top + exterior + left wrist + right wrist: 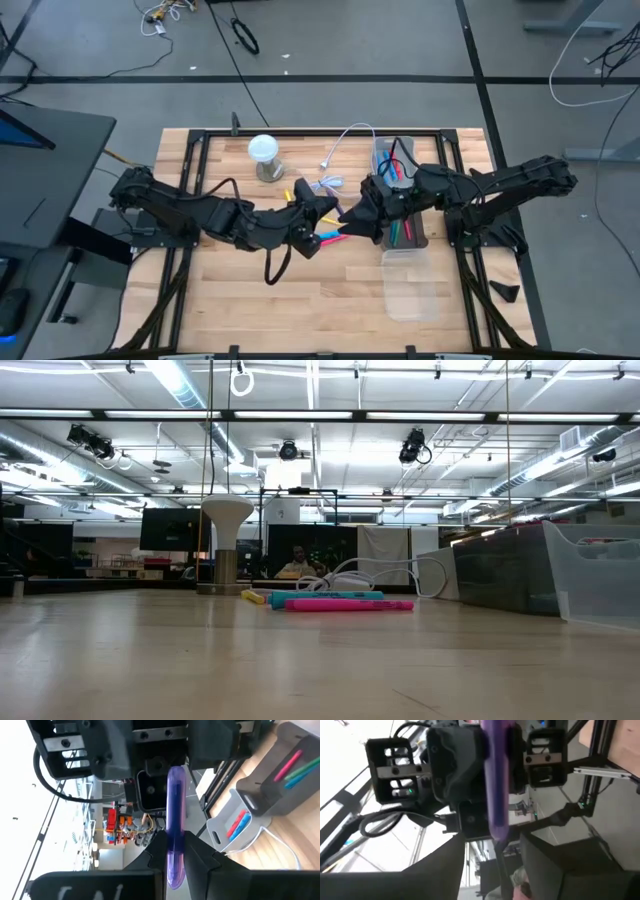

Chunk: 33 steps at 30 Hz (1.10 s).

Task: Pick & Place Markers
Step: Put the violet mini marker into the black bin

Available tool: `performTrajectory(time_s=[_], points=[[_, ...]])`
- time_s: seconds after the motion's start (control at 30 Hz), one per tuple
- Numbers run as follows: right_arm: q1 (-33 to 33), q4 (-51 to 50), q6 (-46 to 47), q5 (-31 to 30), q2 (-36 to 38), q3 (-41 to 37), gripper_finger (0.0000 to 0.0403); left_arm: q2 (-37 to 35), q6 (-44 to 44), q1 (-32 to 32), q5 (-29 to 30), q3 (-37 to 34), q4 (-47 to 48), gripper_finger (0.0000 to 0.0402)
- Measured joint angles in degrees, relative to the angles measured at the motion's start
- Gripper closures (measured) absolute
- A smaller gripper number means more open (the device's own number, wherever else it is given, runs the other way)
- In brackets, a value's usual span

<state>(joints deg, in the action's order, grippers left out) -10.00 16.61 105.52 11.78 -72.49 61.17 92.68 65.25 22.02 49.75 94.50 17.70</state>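
Observation:
My left gripper point(333, 212) is raised over the table's middle and shut on a purple marker point(175, 810). My right gripper point(358, 215) faces it, open. Its fingers point(540, 860) stand on either side of the marker's free end point(499, 827) without touching it. A pink marker point(350, 604), a teal one point(325, 595) and a yellow one point(255, 597) lie flat on the table below. More markers point(294, 769) lie in a grey bin point(403, 205), and red and blue ones point(239, 824) lie in its other compartment. My left gripper pinches the purple marker near one end point(175, 862) between its two fingers. The fingers point(157, 851) lie across the marker's length. The marker is lifted clear of the table and sticks out to both sides of the fingertips.
A white lamp on a metal base point(265, 157) stands toward the far edge. A white cable point(337, 160) loops beside it. A clear plastic container point(410, 285) sits near the bin's near side. Bare wood lies toward the near edge.

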Motion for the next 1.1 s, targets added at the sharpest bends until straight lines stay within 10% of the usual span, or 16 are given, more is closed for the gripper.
performTrajectory(time_s=[0.4,1.1], points=[[0.22,-2.81,-1.49,-0.28,0.02,0.00,0.0313,0.00,-1.20,0.80,-2.36,0.00,0.28,0.0359],[0.22,-3.42,-5.38,-2.25,0.07,0.00,0.0378,-0.07,-9.81,1.01,-3.25,-0.02,0.80,0.0332]])
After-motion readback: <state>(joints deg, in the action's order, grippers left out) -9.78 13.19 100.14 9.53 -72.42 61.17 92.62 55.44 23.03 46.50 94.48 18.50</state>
